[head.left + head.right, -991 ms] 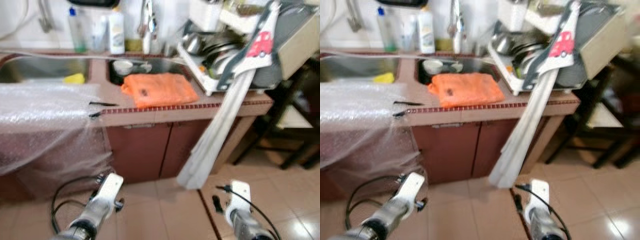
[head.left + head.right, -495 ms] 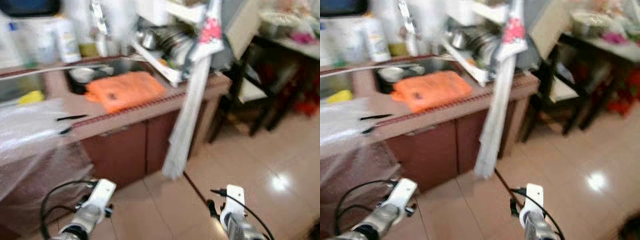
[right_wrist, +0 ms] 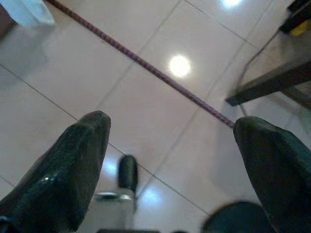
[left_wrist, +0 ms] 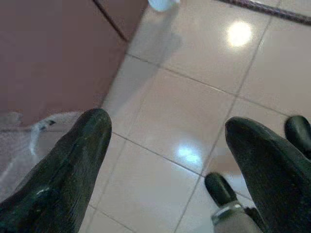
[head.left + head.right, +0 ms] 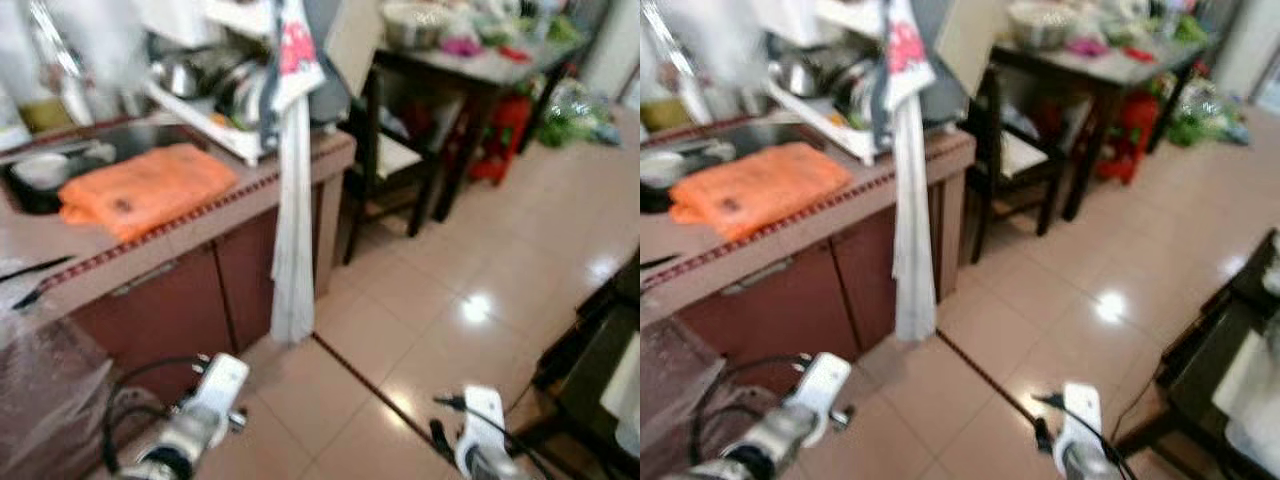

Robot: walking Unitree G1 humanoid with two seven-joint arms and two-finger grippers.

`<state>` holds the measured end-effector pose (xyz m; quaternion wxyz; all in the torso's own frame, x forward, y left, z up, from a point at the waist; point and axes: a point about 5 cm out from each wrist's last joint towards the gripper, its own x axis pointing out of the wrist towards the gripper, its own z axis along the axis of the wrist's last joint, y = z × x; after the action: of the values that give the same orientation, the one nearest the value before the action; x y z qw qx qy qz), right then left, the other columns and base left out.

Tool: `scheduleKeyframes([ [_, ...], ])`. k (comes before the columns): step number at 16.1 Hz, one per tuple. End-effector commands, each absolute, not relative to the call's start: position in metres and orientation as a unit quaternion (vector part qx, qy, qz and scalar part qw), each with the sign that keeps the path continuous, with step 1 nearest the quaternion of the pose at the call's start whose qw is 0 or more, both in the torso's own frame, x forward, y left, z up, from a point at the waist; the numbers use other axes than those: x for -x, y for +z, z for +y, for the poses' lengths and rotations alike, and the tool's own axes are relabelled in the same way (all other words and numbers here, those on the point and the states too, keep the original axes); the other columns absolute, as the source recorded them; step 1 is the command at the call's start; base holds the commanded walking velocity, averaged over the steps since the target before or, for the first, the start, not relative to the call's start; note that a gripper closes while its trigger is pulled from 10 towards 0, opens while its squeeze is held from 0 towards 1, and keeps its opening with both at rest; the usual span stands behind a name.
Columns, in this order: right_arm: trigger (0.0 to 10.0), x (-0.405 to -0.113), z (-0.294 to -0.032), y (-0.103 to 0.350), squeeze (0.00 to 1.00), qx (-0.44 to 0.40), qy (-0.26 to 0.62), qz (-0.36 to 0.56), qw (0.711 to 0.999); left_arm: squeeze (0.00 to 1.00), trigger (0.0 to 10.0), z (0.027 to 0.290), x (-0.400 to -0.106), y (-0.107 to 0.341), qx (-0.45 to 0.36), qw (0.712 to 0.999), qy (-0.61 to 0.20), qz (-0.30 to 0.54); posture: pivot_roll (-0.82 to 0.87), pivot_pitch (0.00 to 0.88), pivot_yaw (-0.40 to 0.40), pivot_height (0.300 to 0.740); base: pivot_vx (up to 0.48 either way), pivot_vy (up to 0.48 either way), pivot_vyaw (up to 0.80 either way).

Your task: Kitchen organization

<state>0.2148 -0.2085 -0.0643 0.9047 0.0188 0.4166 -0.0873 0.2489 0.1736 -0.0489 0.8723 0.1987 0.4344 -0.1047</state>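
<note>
An orange cloth (image 5: pixel 140 188) lies folded on the tiled counter (image 5: pixel 200 225), beside a sink holding a white bowl (image 5: pixel 40 170). A dish rack (image 5: pixel 215 95) full of metal pots stands at the counter's right end, and a long white towel (image 5: pixel 292 220) hangs from it down toward the floor. Both arms hang low over the tile floor, the left arm (image 5: pixel 205 410) by the cabinet and the right arm (image 5: pixel 480 445) further out. My left gripper (image 4: pixel 167 126) is open with nothing in it. My right gripper (image 3: pixel 172 124) is open too, over bare tiles.
A dark table (image 5: pixel 470 70) with a metal bowl and food stands at the back right, with a chair (image 5: pixel 395 160) tucked beside the counter. Dark furniture (image 5: pixel 600 370) sits at the right edge. Bubble wrap (image 5: pixel 40 400) hangs at the lower left. Open tiled floor lies ahead.
The camera has swung to the right: the counter and sink slid to the left, and the table, chair and open floor came into view. Both arms still hang low.
</note>
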Motion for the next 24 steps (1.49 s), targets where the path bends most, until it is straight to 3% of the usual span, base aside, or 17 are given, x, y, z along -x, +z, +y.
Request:
scheduleKeyframes([
  [1,10.0,-0.219,-0.207,-0.062,0.0,-0.01,-0.079,0.408,0.909,0.0,10.0,0.183,-0.246,-0.05,-0.213,0.864,-0.099,0.445,-0.05,0.0,-0.031,0.74,0.0,0.0,0.0],
  [9,10.0,-0.198,-0.211,-0.073,0.0,0.008,-0.077,0.435,0.897,0.0,10.0,0.188,-0.244,-0.051,-0.228,0.858,-0.098,0.45,-0.04,0.0,-0.022,0.74,0.0,0.0,0.0],
  [14,10.0,-0.204,-0.211,-0.069,0.0,-0.01,-0.075,0.421,0.904,0.0,10.0,0.199,-0.24,-0.052,-0.295,0.842,-0.072,0.446,-0.01,0.0,-0.025,0.74,0.0,0.0,0.0],
  [24,10.0,-0.202,-0.202,-0.072,0.0,-0.001,-0.054,0.431,0.901,0.0,10.0,0.207,-0.229,-0.057,-0.26,0.854,-0.029,0.45,0.04,0.0,-0.03,0.74,0.0,0.0,0.0],
])
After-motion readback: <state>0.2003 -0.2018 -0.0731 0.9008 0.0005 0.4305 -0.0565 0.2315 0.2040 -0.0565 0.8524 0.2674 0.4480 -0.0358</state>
